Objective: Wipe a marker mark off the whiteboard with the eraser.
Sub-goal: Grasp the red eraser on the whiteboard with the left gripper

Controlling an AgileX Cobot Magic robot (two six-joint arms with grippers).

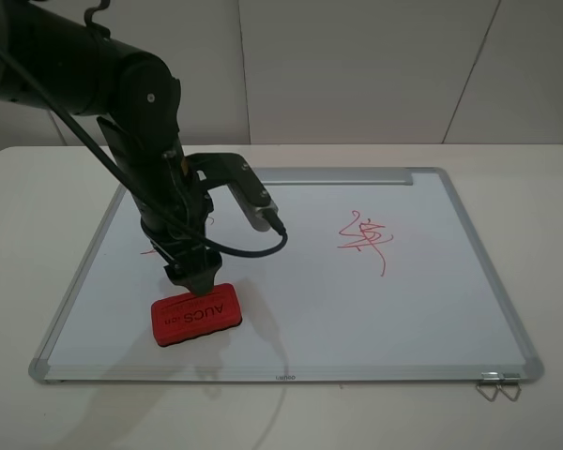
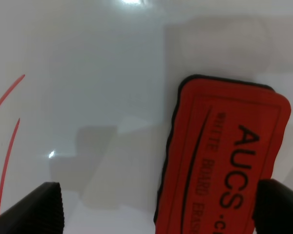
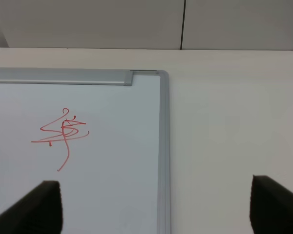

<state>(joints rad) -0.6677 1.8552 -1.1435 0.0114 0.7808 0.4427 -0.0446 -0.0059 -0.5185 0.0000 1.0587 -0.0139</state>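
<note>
Left end effector (image 1: 199, 272): hovering spread wide, gripping nothing, over the eraser (image 1: 195, 315) lying on the whiteboard (image 1: 432, 309) near its front left corner. Marker mark (image 2: 7, 161) showing just beside it; bare board stretching right toward a denser scribble (image 1: 361, 242). Right end effector (image 3: 158, 207): gaping empty over the right frame.

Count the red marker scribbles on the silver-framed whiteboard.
2. A dense red scribble with a curved tail lies right of centre. A thin red marker mark peeks out at the left, mostly hidden behind the left arm; more may be hidden.
</note>
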